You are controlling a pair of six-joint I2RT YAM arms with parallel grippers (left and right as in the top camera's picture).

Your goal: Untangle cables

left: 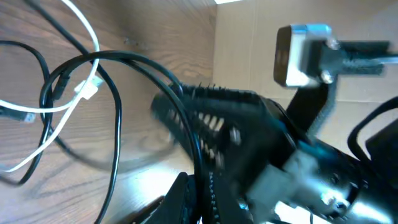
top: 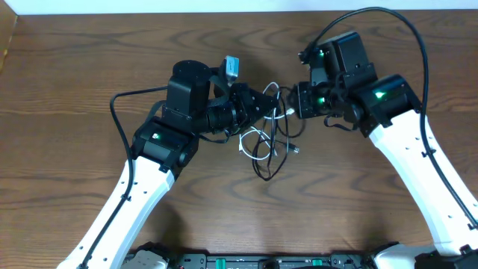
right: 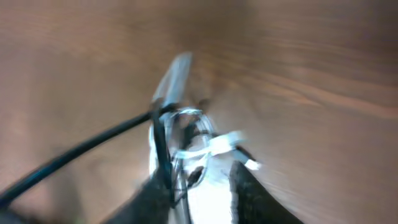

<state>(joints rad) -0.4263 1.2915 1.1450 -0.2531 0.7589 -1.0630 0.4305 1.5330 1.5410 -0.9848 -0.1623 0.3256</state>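
Tangled together mid-way across the brown wood-grain table (top: 89,60): a thin black cord (left: 118,124) and a thin white cord (left: 95,40), looped through one another in the narrow space between the two arms. Seen from overhead as a small loose knot of loops, with the lower loops spread on the wood just below the grippers and the upper strands rising toward them. Just right of the knot, a small plug end (top: 296,149) lying flat on the wood.

Reaching in from the left, the black left gripper (top: 263,104), tip right at the top of the tangle. In the left wrist view, heavily blurred: black ribbed fingers (left: 217,118) with the black cord running across them. The jaws are shut, but impossible to say whether pinching that cord. Up in the right corner of that view, a grey boxy camera (left: 301,53) on a black bracket.

Facing it from the other side, very near, the black right gripper (top: 293,110). From the right wrist camera (blurred too): two dark fingers (right: 249,193) with a gap low down, both cords bunched between them, a white plug tip (right: 231,142) jutting to the right, and black cord trailing off to the lower left. Cannot tell whether clamped on the strands or merely around them.
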